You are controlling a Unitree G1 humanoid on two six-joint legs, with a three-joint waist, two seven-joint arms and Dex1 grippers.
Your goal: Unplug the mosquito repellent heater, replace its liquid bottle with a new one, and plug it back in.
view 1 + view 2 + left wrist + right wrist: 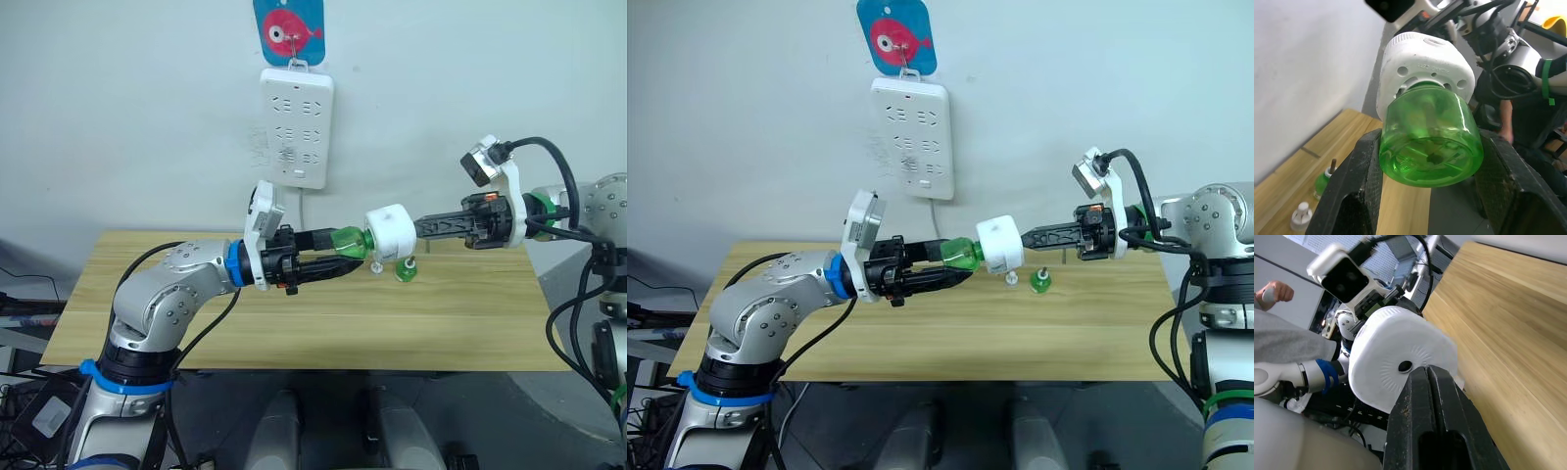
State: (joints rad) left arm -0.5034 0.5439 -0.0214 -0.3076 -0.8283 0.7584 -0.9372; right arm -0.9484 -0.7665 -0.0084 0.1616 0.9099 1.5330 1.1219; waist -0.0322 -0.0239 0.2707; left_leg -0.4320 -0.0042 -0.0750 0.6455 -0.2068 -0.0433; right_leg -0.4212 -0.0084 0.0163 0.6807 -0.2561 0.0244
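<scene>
The mosquito repellent heater [392,233], a small white rounded unit, hangs in the air above the table's middle. My right gripper [419,229] is shut on its far side; in the right wrist view its black fingers [1430,421] press together against the heater [1396,362]. A clear green liquid bottle [348,241] has its neck inside the heater's underside [1425,58]. My left gripper [343,253] is shut on this bottle [1430,142], one finger on each side. Another green bottle [406,269] with a wick stands on the table under the heater, beside a small white cap [376,264].
A long white power strip [296,127] hangs on the wall behind, below a blue tag with a red fish [289,29], its cord running down. The wooden table [294,323] spans the view. A person's hand and grey sleeve [1283,340] appear in the right wrist view.
</scene>
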